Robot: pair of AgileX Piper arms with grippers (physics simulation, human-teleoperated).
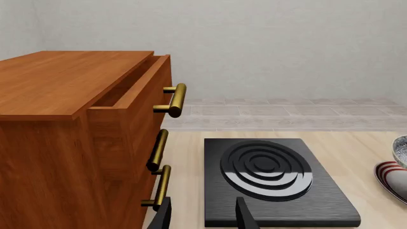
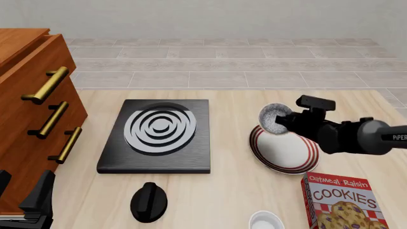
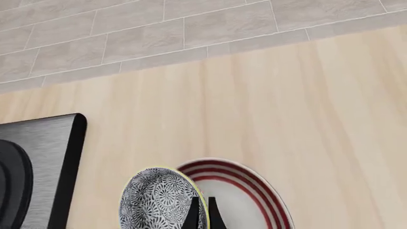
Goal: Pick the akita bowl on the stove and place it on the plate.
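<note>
Speckled grey-white inside, the akita bowl (image 2: 273, 119) hangs tilted over the plate's (image 2: 289, 155) far-left rim, off the stove (image 2: 157, 136), its rim pinched in the right gripper (image 3: 202, 213). Near the table's front-left corner, the left gripper (image 1: 202, 215) hovers with fingers apart, holding nothing.

Right tool (image 3: 201, 212) pinched on the akita bowl (image 2: 272, 118) rim; left tool (image 1: 202, 214) parted, low.

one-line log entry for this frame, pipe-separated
phase: carry | right gripper: shut on akita bowl rim | bowl: off stove, above plate far edge | left gripper: open, idle
</note>
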